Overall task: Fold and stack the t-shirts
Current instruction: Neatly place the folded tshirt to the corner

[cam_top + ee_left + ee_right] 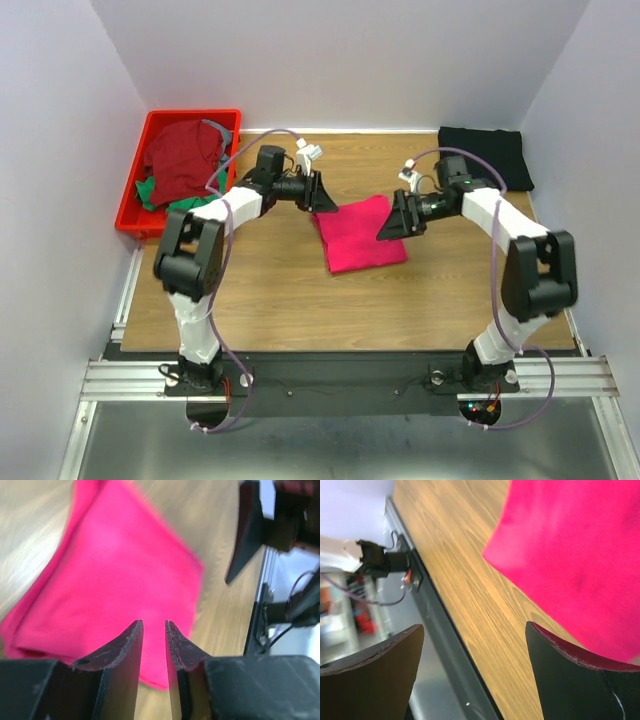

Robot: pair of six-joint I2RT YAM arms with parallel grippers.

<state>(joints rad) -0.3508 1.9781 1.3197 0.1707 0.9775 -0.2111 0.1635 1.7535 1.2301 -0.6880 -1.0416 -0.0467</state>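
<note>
One wood-grain table (280, 300), pale walls (340, 60) around, pink t-shirt (360, 235) midway, red bin (195, 114) far-left

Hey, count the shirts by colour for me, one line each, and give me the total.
pink-red shirt: 1
black shirt: 1
dark red shirt: 1
green shirt: 1
grey shirt: 1
Total: 5

Bare table (300, 310) wood gives passage near of the pink t-shirt (360, 235). The red bin (192, 115) blocks the far left corner, and the black t-shirt (485, 155) covers the far right.
</note>
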